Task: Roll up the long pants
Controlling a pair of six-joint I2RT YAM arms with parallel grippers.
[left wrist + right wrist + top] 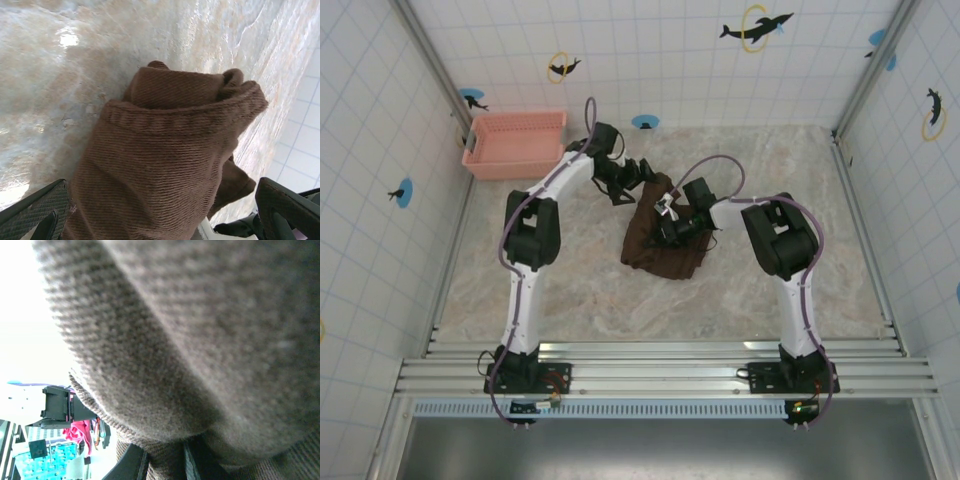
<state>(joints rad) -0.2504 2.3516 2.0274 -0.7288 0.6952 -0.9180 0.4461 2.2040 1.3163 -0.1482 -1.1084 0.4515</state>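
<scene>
At mid-table you have the long pants [655,255] bunched in a dark brown heap, your right gripper [672,228] clamped narrowly on the cloth on top of it and your left gripper [632,178] spread wide at the heap's far-left edge, its fingers [35,215] either side of a folded end.

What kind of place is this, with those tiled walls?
Probably a robot test booth: white tiled walls with dolphin stickers, a metal rail carrying two arms, and the long pants on a marble-look table.
</scene>
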